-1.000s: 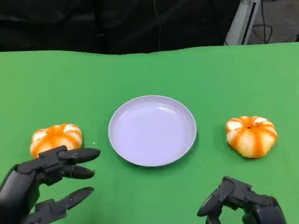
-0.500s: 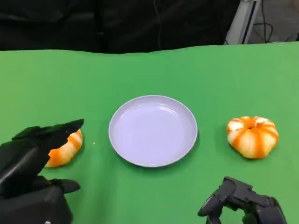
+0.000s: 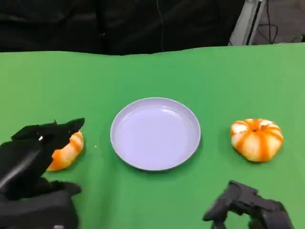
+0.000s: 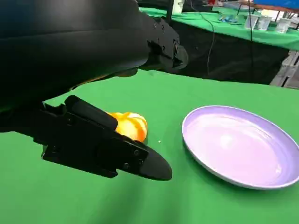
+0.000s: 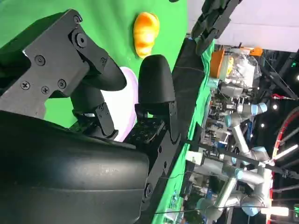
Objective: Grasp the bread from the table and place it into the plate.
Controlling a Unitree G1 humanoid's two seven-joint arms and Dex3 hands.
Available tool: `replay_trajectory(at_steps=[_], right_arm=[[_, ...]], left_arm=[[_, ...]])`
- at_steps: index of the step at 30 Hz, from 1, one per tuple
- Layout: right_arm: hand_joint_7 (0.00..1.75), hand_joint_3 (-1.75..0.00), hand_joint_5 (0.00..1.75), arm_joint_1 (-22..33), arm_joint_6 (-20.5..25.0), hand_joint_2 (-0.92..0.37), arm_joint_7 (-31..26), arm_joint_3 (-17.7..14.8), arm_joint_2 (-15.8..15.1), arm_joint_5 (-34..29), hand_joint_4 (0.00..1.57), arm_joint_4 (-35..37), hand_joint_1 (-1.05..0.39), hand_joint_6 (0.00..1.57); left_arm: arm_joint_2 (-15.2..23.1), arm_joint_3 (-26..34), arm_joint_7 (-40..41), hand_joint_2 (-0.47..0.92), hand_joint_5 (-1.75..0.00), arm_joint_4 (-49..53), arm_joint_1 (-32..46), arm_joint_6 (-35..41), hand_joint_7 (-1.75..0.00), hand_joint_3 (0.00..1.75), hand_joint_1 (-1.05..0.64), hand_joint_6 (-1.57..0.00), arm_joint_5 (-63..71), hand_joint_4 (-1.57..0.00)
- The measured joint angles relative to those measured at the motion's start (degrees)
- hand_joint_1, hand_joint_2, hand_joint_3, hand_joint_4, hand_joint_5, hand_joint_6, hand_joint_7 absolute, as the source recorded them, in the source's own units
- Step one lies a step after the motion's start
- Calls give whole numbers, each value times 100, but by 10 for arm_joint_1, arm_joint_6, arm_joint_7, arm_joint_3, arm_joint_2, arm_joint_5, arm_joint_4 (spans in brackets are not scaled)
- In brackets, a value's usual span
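Left of the plate (image 3: 155, 133), the round bread (image 3: 66, 151) lies flat under the open-fingered left hand (image 3: 35, 157).

Robotics lab: robot arms (image 5: 243, 121) beyond green tables (image 3: 157, 71).

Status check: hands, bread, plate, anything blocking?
Left hand open, fingers over the left bread, no grip yet. Right hand low, holding nothing. Plate empty, path to it clear. Second bread right of plate, untouched.
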Motion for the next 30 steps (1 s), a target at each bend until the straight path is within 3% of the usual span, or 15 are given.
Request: replay_trajectory(at_steps=[4,22,27,30], right_arm=[[133,-140,164,5,0,-35,1,2,0,0,79,-2,3,83],[132,-140,164,5,1,-35,1,1,0,1,79,-2,2,83],[132,-141,163,5,2,-34,0,2,0,-4,80,-5,2,84],[132,-141,164,8,2,-34,-1,2,0,-4,80,-6,2,84]], left_arm=[[-2,-78,40,90,-30,139,-93,58,-1,2,-60,-17,122,-1],[-2,-105,64,91,-32,155,-114,71,0,0,-61,-17,131,-1],[-38,-162,73,90,-32,336,-211,130,0,0,-61,-18,162,-2],[-48,-182,84,90,-33,382,-237,132,0,0,-62,-17,158,-1]])
